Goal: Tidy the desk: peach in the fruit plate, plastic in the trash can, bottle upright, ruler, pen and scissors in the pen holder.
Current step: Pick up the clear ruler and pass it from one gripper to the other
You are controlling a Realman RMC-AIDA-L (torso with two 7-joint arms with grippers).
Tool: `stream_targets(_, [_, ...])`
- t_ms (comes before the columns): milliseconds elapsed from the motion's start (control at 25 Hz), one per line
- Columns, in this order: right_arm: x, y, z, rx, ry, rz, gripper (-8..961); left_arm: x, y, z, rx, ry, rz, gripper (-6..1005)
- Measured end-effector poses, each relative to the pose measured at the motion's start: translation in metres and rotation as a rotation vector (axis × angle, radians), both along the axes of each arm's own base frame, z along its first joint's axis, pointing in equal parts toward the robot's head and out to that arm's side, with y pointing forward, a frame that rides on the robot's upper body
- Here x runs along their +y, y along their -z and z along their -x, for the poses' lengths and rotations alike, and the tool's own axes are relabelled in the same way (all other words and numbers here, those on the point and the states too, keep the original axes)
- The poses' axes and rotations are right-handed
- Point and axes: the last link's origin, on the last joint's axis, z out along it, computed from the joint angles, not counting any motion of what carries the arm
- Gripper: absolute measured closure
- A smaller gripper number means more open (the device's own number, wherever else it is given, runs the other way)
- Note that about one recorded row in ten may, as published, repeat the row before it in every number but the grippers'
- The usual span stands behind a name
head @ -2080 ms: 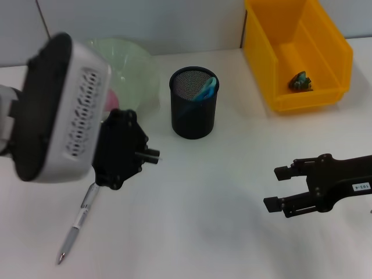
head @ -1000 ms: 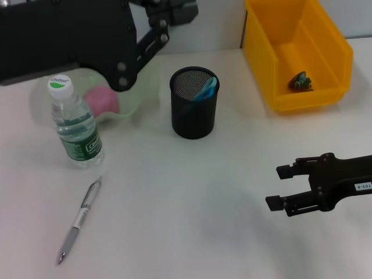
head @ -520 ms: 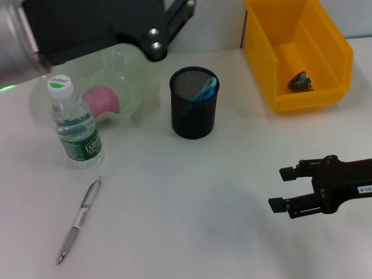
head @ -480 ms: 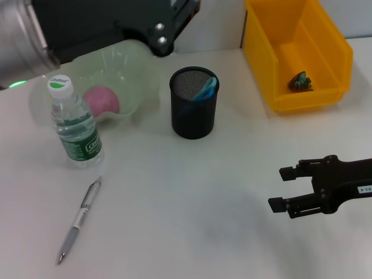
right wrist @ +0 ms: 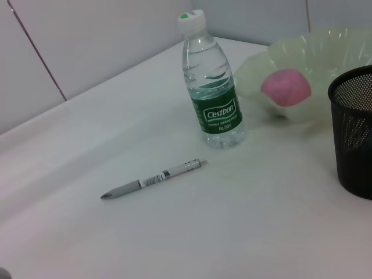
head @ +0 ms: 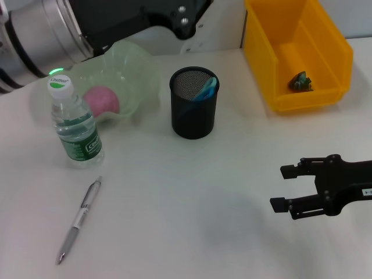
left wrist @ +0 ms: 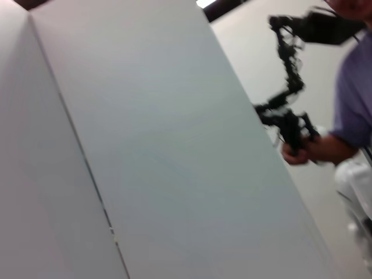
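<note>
Above desk, right gripper (head: pixel 284 188) open, empty; right wrist alone reads bottle (right wrist: pixel 213 96) label.

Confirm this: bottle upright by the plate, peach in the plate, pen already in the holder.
Not quite. The pen lies on the desk in front of the bottle, not in the holder, as the head view shows. The bottle is upright and the peach is in the plate.

The left arm (head: pixel 104 23) is running off the head view's top edge, hiding its fingers. The pen holder (right wrist: pixel 354 131) is being cut by the right wrist view's edge.
</note>
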Motion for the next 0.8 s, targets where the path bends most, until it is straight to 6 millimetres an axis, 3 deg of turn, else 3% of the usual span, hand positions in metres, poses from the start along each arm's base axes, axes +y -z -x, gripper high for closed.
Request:
stream_targets(360, [-0.002,0.004,-0.005,0.007,-0.008,-0.003,107,0.024,0.027,0.006,-0.069,-0.082,0.006,986])
stream_targets(800, [0.005,0.009,0.0,0.024,-0.016,0.011,108,0.024,0.049,0.026,-0.092,-0.125,-0.103,988])
